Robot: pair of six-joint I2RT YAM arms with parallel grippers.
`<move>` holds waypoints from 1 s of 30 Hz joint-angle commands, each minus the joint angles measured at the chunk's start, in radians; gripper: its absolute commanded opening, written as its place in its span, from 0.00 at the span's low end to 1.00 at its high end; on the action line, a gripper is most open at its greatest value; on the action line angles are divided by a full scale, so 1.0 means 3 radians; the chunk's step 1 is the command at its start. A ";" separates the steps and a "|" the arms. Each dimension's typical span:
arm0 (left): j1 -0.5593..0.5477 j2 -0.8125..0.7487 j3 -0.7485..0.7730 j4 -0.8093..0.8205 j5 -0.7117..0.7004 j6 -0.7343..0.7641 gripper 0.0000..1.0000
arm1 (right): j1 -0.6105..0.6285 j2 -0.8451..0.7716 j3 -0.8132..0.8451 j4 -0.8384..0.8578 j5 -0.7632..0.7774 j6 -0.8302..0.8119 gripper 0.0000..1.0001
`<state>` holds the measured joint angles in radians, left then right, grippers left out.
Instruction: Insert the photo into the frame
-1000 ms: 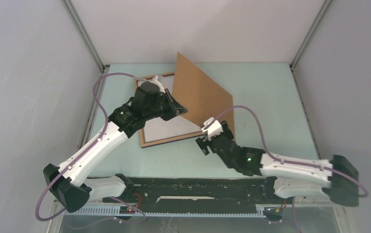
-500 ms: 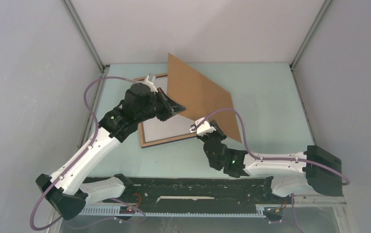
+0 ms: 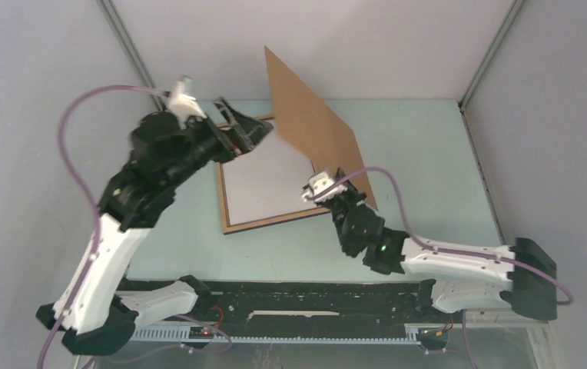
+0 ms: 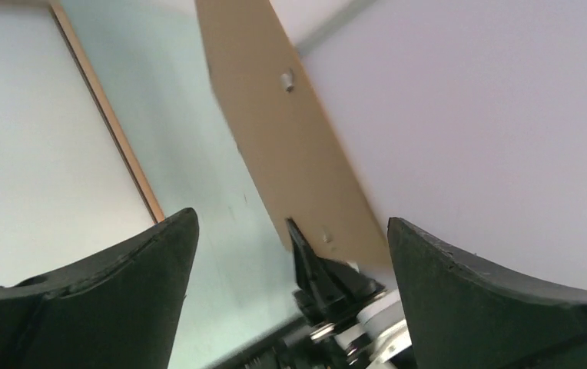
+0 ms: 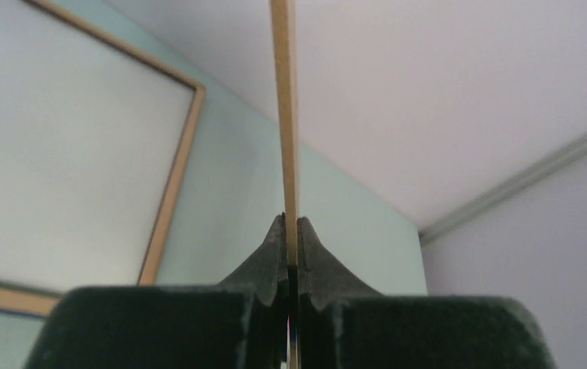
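Note:
The photo (image 3: pixel 313 123) shows only its plain brown back and stands steeply tilted above the table. My right gripper (image 3: pixel 342 187) is shut on its lower edge; in the right wrist view the photo (image 5: pixel 283 115) runs edge-on up from between the shut fingertips of that gripper (image 5: pixel 290 231). The frame (image 3: pixel 271 221) lies flat on the table, brown wood face up, with white inside it. My left gripper (image 3: pixel 244 123) hangs open above the frame's far corner, apart from the photo. In the left wrist view the open left gripper (image 4: pixel 290 219) faces the photo (image 4: pixel 290 146) and the frame (image 4: pixel 106 115).
The pale green table (image 3: pixel 421 154) is closed in by grey walls at the left, back and right. A purple cable (image 3: pixel 398 192) loops from the right arm close in front of the photo. Both arm bases sit on the black rail (image 3: pixel 313 296) at the near edge.
My left gripper opened, let go of the photo and rose up and to the left. My right gripper shut on the photo's lower edge, and the photo now stands steeper.

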<state>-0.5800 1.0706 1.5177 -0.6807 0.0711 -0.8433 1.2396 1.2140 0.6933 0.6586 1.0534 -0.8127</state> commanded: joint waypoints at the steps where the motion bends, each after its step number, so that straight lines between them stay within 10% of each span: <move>1: 0.0036 -0.0425 0.0583 -0.0424 -0.1093 0.1033 1.00 | -0.0577 -0.0557 0.0774 -0.1526 -0.1005 0.1430 0.00; 11: 0.0039 -0.1435 -0.0279 0.0207 -0.2057 0.1828 0.99 | -0.2565 0.0193 0.1971 -0.2540 -0.4881 0.3658 0.00; 30: 0.0036 -0.1329 -0.1494 0.1156 -0.2315 0.2278 0.97 | -0.3044 0.3316 0.4865 -0.3637 -0.6929 0.5079 0.00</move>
<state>-0.5743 0.6754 1.1221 -0.4500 -0.5735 -0.1974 0.3389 2.1902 2.0430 -0.4702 -0.8570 0.6163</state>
